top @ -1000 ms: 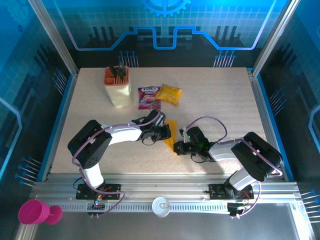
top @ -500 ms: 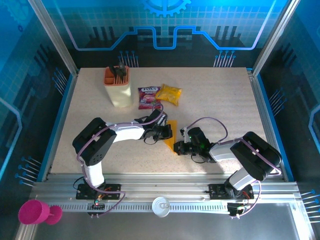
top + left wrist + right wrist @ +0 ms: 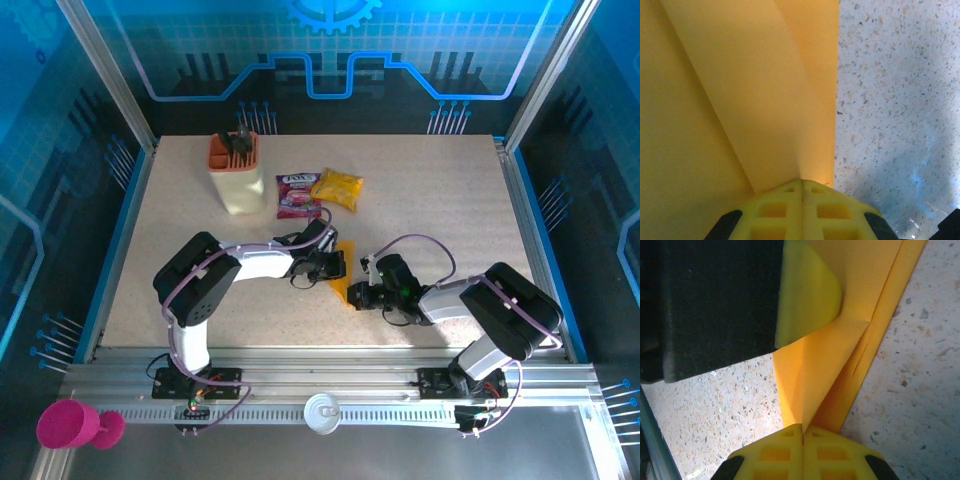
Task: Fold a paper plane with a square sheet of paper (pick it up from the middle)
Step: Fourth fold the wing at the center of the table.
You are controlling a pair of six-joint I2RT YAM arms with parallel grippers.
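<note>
The square sheet of paper [image 3: 344,264], orange-yellow, lies folded in layers into a narrow pointed wedge near the table's middle front. My left gripper [image 3: 331,266] reaches it from the left and is shut on a raised fold [image 3: 755,95]; its yellow fingertips [image 3: 785,205] meet with the crease running in between them. From the right my right gripper [image 3: 356,295] holds the wedge's near end, shut on a lifted flap [image 3: 810,375]. In the right wrist view the left gripper's yellow pad [image 3: 807,295] presses on the paper's far part. Flat layers [image 3: 890,285] rest on the speckled table [image 3: 920,370].
A cream holder [image 3: 238,180] with an orange rim stands at the back left. A purple-red packet [image 3: 297,195] and a glossy yellow snack bag [image 3: 337,188] lie just behind the paper. A pink cup [image 3: 65,425] sits off the table at the front left.
The left arm's elbow has swung a little to the right and its gripper has edged right along the paper. Both grips hold; the right arm is still.
</note>
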